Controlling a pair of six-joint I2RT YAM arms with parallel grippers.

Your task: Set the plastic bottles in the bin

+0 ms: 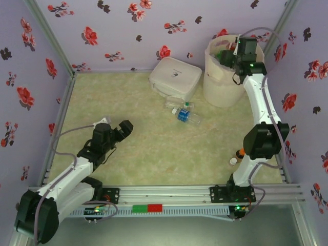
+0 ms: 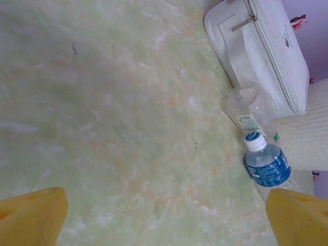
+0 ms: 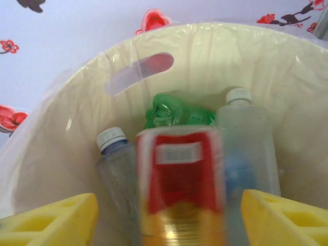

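Observation:
My right gripper (image 3: 169,220) hangs over the bin (image 3: 61,143), its yellow fingers (image 3: 56,220) spread wide. Between them is a blurred red-labelled bottle (image 3: 179,184), with a gap on each side. Below it in the bin lie a green bottle (image 3: 171,113), a clear one with a white cap (image 3: 115,164) and another clear one (image 3: 246,148). In the top view the right gripper (image 1: 233,54) is at the bin (image 1: 212,77). Two bottles lie on the table: a blue-labelled one (image 2: 267,166) (image 1: 185,116) and a clear one (image 2: 251,110) (image 1: 177,105). My left gripper (image 2: 169,215) (image 1: 120,130) stands open to their left, holding nothing.
A flat white case (image 1: 175,77) (image 2: 266,46) lies just behind the two bottles, beside the bin. A tiny brown bottle (image 1: 240,152) and a small white cap (image 1: 233,161) sit by the right arm's base. Floral walls close in the table on three sides.

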